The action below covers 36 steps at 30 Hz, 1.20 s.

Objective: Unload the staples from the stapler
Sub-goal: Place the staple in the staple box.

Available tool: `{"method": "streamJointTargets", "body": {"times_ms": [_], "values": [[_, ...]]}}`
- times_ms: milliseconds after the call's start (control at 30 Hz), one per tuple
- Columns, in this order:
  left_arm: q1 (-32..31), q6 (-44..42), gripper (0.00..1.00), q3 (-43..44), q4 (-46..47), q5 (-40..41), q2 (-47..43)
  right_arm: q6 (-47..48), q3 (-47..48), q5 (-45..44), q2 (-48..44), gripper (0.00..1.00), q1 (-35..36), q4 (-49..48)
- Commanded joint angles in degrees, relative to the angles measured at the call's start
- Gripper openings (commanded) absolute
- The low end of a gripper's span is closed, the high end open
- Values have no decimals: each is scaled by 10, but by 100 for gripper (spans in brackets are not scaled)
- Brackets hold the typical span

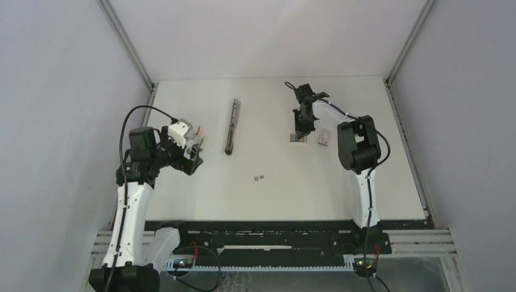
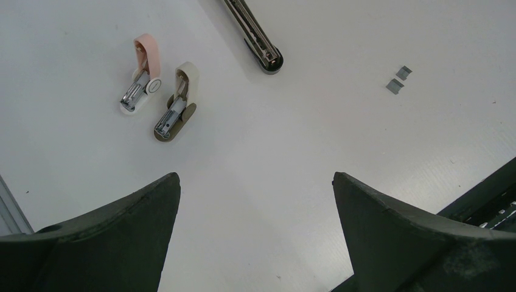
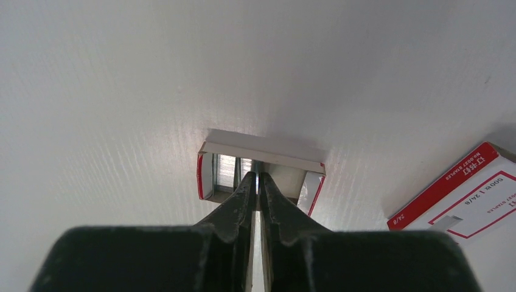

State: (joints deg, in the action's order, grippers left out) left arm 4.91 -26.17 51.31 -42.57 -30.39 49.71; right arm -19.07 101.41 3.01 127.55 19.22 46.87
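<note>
A: We log the stapler (image 1: pixel 232 126) lying flat on the table (image 1: pixel 365 194), left of the middle and toward the far side, well apart from both arms. One end of it shows at the top of the left wrist view.

B: Agreed. Two loose staples (image 1: pixel 258 178) lie nearer us, apart from it.

A: Claws?

B: The left claw (image 2: pixel 255 182) hangs wide apart over bare table, holding nothing. The right claw (image 3: pixel 258 182) is pressed together, tips down inside an open staple box (image 3: pixel 261 149). Whether a strip is pinched between them we cannot tell.

A: Handling: we judge the stapler stiff, all metal, weighty for so slim a thing, and smooth enough to slide under a push. We would grip across the narrow body near its middle, one arm steadying it while the other works the hinged end.

B: The staples we expect to be light, brittle strips that lie flat and are hard to pinch. Take them by the long edges.
</note>
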Motion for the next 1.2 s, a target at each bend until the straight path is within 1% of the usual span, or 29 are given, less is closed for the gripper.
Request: {"method": "streamJointTargets", "body": {"times_ms": [0, 133, 333, 367, 433, 633, 733, 1000, 1167], "values": [[3, -7, 100, -18, 15, -8, -2, -8, 6, 8, -51, 5, -2, -13], [3, -7, 100, -17, 14, -8, -2, -7, 8, 12, -56, 6, -4, -12], [3, -7, 100, -18, 14, -7, -5, -1, 9, 29, -64, 10, -7, -9], [3, -7, 100, -18, 14, -7, -4, 2, 9, 30, -68, 12, -9, -9], [4, -6, 100, -17, 14, -7, -4, 8, 5, 34, -78, 22, -13, -9], [3, -7, 100, -17, 14, -10, -5, 14, -39, 63, -108, 38, -34, -24], [3, -7, 100, -18, 14, -10, -4, 20, -47, 66, -104, 48, -40, -22], [3, -7, 100, -18, 14, -10, -7, 27, -70, 72, -96, 64, -46, -36], [3, -7, 100, -18, 13, -9, -9, 20, -69, 112, -68, 67, -58, -45]]}}
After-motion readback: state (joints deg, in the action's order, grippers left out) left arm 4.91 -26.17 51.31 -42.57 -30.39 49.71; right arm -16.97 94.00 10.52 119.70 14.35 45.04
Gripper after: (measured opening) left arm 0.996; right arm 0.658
